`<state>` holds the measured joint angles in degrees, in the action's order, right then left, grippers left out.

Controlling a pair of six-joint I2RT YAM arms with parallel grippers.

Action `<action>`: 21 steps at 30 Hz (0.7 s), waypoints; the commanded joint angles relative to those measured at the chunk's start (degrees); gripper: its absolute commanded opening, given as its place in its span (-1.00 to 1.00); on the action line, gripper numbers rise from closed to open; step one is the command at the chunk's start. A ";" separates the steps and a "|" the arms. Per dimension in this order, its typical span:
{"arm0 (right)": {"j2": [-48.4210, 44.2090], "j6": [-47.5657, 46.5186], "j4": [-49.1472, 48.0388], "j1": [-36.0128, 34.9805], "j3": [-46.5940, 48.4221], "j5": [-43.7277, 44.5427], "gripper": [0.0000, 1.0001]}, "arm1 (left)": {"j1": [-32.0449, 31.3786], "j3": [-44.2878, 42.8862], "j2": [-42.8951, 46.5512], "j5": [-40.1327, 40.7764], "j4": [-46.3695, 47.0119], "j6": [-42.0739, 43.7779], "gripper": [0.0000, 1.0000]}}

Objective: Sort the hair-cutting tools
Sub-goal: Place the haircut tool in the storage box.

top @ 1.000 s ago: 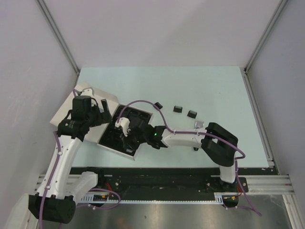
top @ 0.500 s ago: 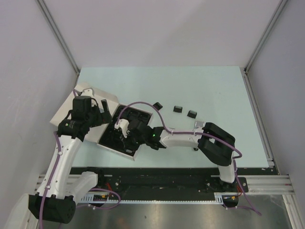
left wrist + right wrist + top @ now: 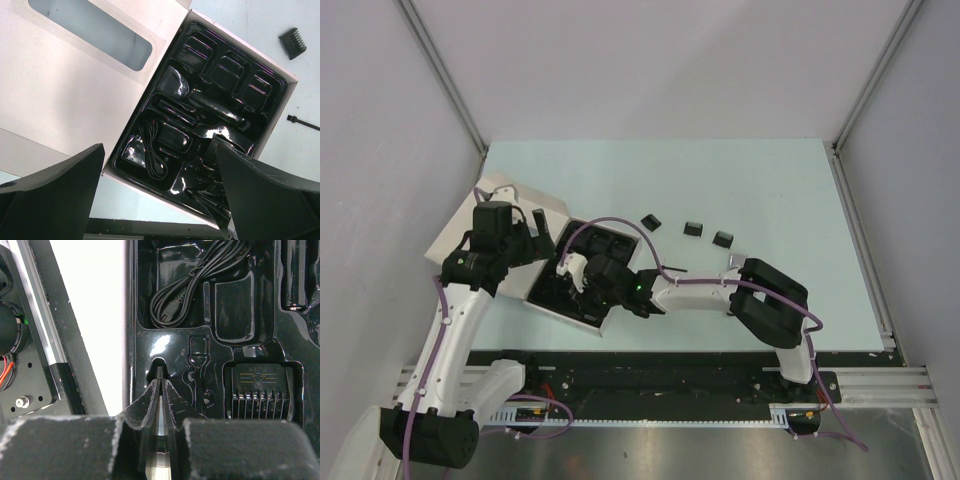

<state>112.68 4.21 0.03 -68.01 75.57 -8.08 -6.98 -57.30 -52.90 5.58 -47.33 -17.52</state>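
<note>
the left gripper (image 3: pixel 157 147) stands wide open and holds nothing; in the left wrist view its two dark fingers (image 3: pixel 55 195) fill the lower corners of the frame, with the white box (image 3: pixel 281 75) between and below them. the box lid (image 3: pixel 65 75) is folded open toward the upper left, its clear window showing. the black tray (image 3: pixel 225 70) runs diagonally through the middle of that frame. a long slot near the tray's centre is empty, and the coiled cable (image 3: pixel 152 150) sits in a compartment at the lower left of the tray.

the right gripper (image 3: pixel 160 385) is down over the tray with its jaws drawn almost together. a small dark nub shows at the tips over a narrow recess; i cannot tell whether it is pinched. in the right wrist view the cable is at upper centre, an empty slot at the upper right edge, and one comb guard (image 3: pixel 260 390) is seated in a pocket at lower right.

in the top view, on the pale table (image 3: pixel 720 180), three more comb guards lie in a loose row right of the box: the left one (image 3: pixel 650 220), the middle one (image 3: pixel 693 229), the right one (image 3: pixel 723 239). a thin brush (image 3: pixel 302 122) lies on the table beside the tray's right edge.
</note>
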 commanded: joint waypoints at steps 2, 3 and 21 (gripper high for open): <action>0.00 -0.52 1.29 -0.72 0.98 1.83 -0.80 | 0.83 0.08 0.26 -0.93 0.66 -0.59 1.00; -1.23 -0.17 0.68 -0.64 0.90 1.92 -0.80 | 0.83 -0.09 0.17 -1.10 0.66 -0.59 1.00; -13.02 -4.01 14.00 10.61 0.81 7.27 -0.18 | 0.83 -2.82 -0.79 -4.08 1.36 0.47 1.00</action>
<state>100.75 6.68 5.54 -60.27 75.59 -3.60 -6.98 -57.84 -53.34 4.01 -47.29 -17.47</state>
